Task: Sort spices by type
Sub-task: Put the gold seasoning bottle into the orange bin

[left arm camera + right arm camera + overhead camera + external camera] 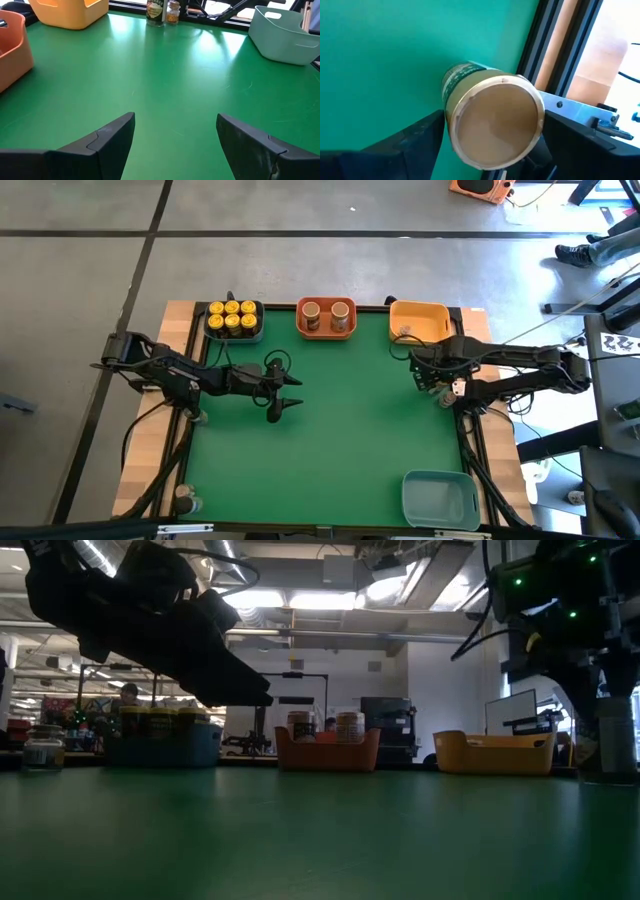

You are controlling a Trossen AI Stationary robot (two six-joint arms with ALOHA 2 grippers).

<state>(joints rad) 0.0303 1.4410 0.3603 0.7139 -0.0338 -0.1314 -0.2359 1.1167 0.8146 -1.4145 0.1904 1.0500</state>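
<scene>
While the right gripper (490, 145) pinches a tan-lidded spice jar (492, 120) between its fingers at the tabletop's right edge, the orange bin (326, 330) far-centre holds two like jars. Next move: carry it there. The left gripper (175, 135) waits left of centre, fingers spread, empty.

I could read no text anywhere. The tan-lidded jar (492, 122) showed a green label with pale print too small to make out, and the far jars' labels were equally unreadable.

Green table (330, 440); blue bin (233, 332), orange bin (327, 330), yellow bin (418, 315), teal bin (440, 500)
</scene>
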